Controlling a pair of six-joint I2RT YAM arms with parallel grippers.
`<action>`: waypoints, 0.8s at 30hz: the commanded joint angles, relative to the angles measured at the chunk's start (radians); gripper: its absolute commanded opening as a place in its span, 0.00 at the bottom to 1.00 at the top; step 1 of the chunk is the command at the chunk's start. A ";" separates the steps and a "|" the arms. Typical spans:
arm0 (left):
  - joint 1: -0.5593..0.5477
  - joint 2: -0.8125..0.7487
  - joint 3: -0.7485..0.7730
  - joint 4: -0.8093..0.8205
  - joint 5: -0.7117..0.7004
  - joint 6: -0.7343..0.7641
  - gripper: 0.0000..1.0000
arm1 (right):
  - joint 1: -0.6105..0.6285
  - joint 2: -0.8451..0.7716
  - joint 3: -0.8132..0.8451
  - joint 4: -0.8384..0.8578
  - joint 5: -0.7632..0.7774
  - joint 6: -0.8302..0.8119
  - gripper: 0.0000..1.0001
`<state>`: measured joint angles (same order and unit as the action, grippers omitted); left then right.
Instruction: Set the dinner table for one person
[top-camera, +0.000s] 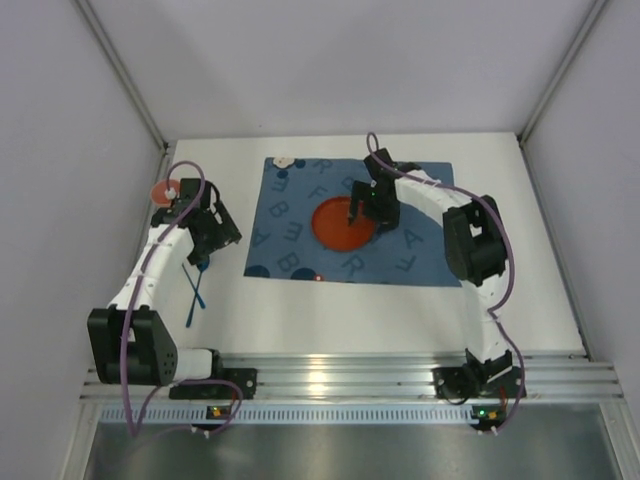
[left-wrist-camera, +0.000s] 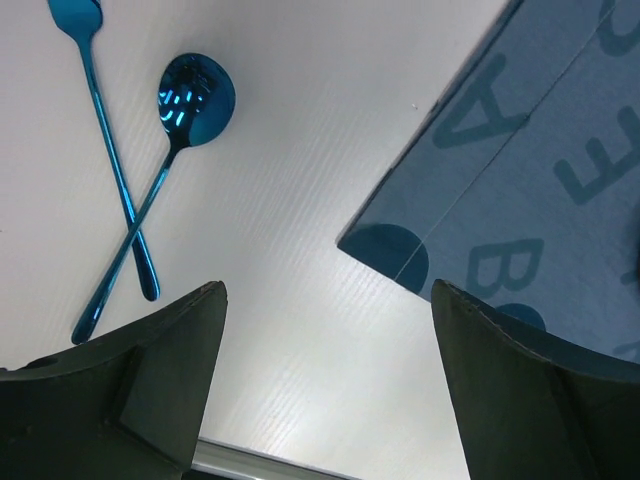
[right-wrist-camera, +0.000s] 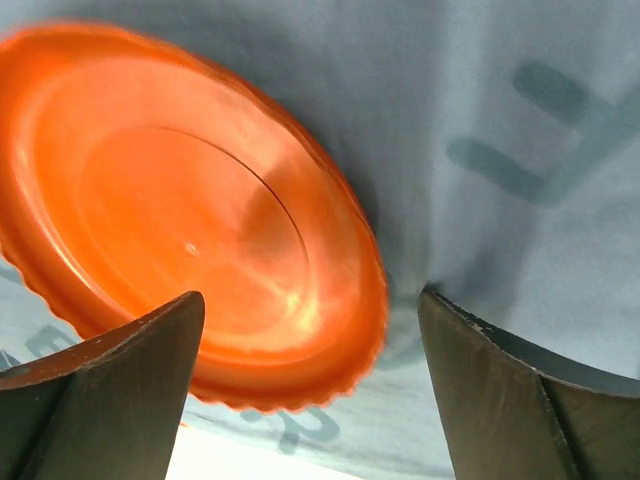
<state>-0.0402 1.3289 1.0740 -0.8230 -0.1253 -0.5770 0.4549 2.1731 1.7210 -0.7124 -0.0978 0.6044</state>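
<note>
The white dinner table (top-camera: 330, 310) carries a dark blue mat (top-camera: 420, 250) printed with letters. An orange plate (top-camera: 335, 225) lies at the mat's middle. My right gripper (top-camera: 362, 216) hangs open just above the plate's right edge. In the right wrist view the plate (right-wrist-camera: 190, 220) fills the left, and the open gripper (right-wrist-camera: 310, 295) straddles its rim over the mat (right-wrist-camera: 520, 120). My left gripper (top-camera: 210, 242) is open and empty over bare table left of the mat. A blue spoon (left-wrist-camera: 195, 95) and a blue fork (left-wrist-camera: 95, 90) lie crossed beside the gripper (left-wrist-camera: 328, 290).
The crossed cutlery (top-camera: 195, 285) lies on the table left of the mat. A small orange-red round thing (top-camera: 160, 190) sits at the far left, partly behind the left arm. A small white thing (top-camera: 286, 160) lies at the mat's far edge. Grey walls enclose the table.
</note>
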 joint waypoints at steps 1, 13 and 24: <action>0.025 0.019 0.056 0.022 -0.060 0.043 0.88 | -0.001 -0.125 -0.018 -0.045 0.023 -0.028 0.89; 0.257 0.289 0.076 -0.018 -0.077 0.203 0.87 | -0.012 -0.499 -0.116 -0.117 -0.036 -0.023 0.92; 0.257 0.426 -0.003 0.045 0.021 0.209 0.75 | -0.024 -0.558 -0.239 -0.145 -0.005 -0.017 0.91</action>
<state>0.2161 1.7321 1.0763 -0.8112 -0.1265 -0.3859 0.4397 1.6325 1.4689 -0.8391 -0.1184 0.5873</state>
